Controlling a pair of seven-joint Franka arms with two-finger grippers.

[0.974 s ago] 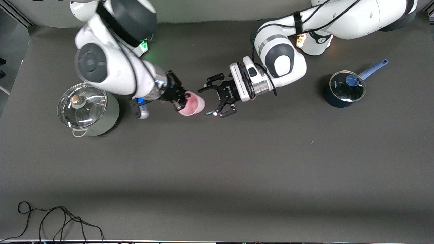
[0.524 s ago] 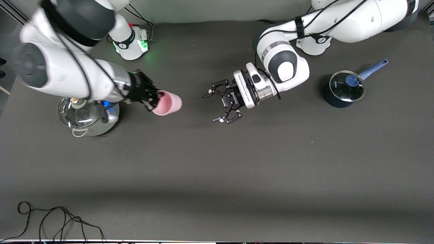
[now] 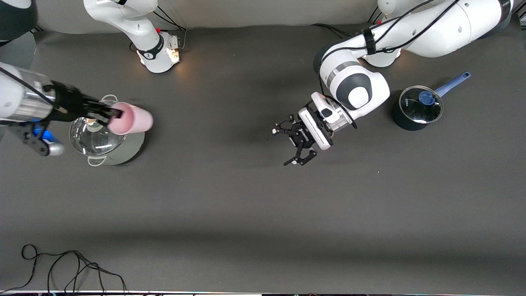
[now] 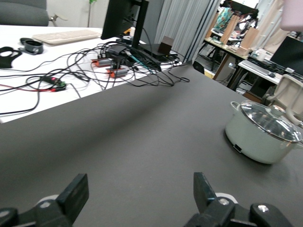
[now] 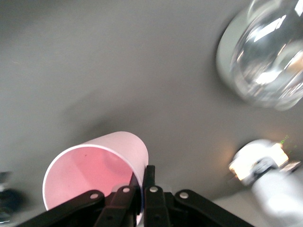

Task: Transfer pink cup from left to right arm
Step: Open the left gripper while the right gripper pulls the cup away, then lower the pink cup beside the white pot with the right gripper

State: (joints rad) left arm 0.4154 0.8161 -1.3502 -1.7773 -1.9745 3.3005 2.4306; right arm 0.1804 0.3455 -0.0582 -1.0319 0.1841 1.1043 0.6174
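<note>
Cup [image 3: 130, 119] pinched at its rim by my right gripper [image 3: 107, 116], over the pot [image 3: 107, 139]; handover looks done. Left gripper [image 3: 295, 144] open, mid-table.

Right gripper [image 3: 110, 116] up in the air, fingers pinched on the cup [image 3: 130, 119] rim, wrist pointing mostly down, left gripper [image 3: 292, 147] over mid-table, fingers spread, holding nothing, angled down

A pale lidded stockpot [image 3: 107, 142] is seen at mid-left of the front view. A dark blue saucepan [image 3: 417, 107] with glass lid is placed at upper right. A black cable [image 3: 65, 267] is coiled at lower left.
</note>
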